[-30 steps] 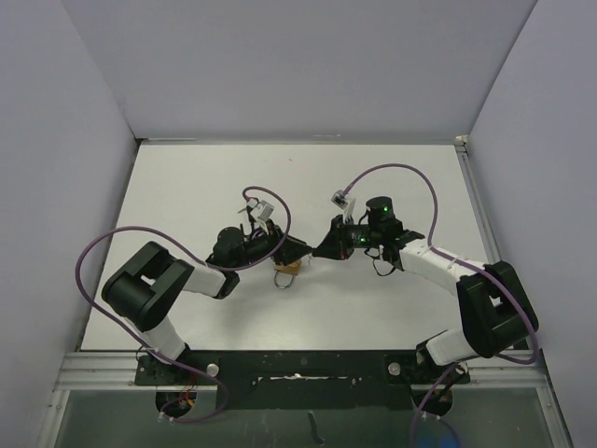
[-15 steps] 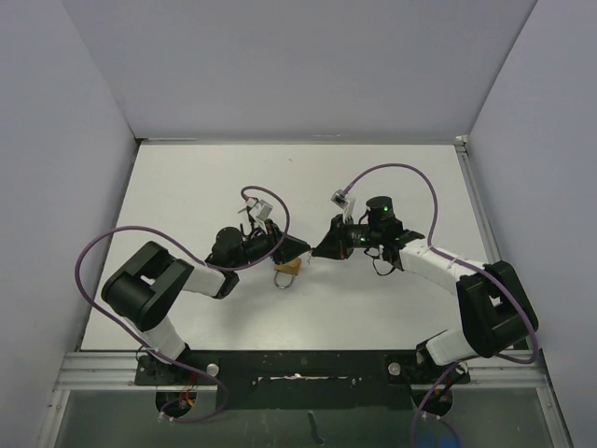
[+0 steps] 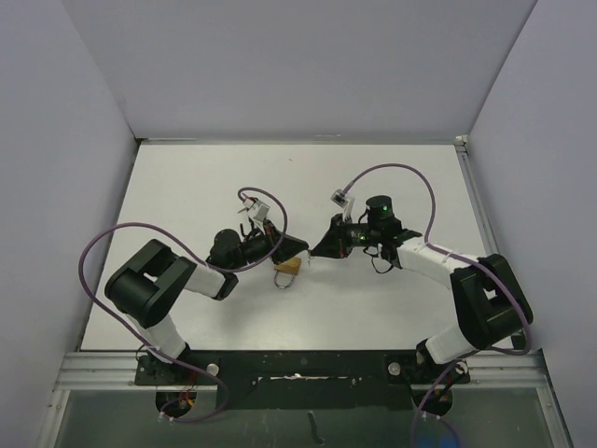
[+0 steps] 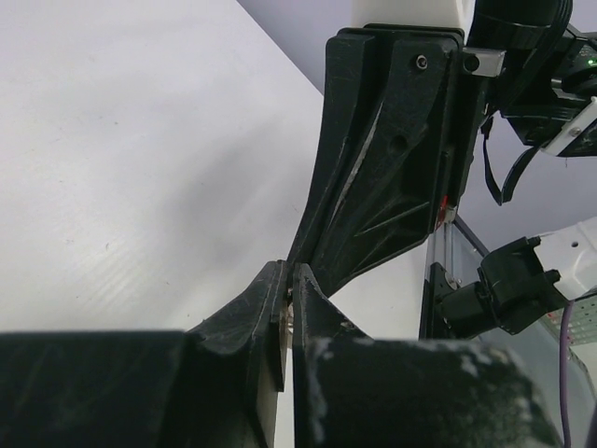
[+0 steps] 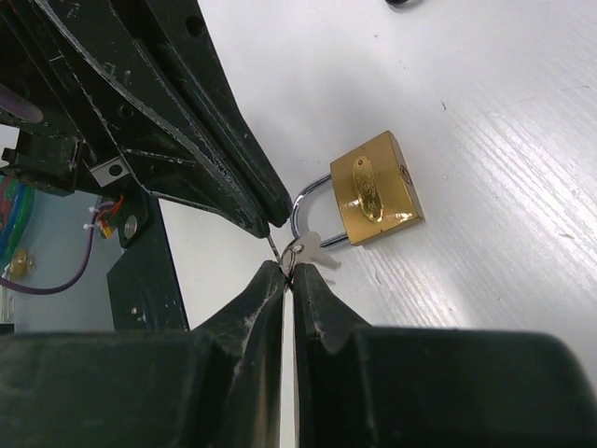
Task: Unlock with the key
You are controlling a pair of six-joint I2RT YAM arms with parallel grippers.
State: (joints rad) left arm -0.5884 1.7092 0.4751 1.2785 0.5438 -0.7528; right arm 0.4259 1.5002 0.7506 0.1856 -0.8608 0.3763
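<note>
A brass padlock (image 5: 375, 191) with a silver shackle (image 5: 300, 201) lies flat on the white table; it also shows in the top view (image 3: 288, 269). My right gripper (image 5: 287, 271) is shut on a thin key ring (image 5: 291, 252), from which a small silver key (image 5: 320, 248) hangs beside the shackle. My left gripper (image 4: 287, 297) is shut on a thin flat metal piece, seen edge-on, that joins the same ring. The left fingertips (image 5: 264, 217) nearly touch the right ones. In the top view both grippers (image 3: 303, 254) meet just right of the padlock.
Purple cables loop over both arms (image 3: 401, 173). The white table (image 3: 187, 187) is walled at the back and both sides. A black rail (image 3: 298, 364) with the arm bases runs along the near edge.
The left gripper has closed; the right stays shut, and both stay tip to tip by the padlock. The left arm's elbow has shifted slightly.
</note>
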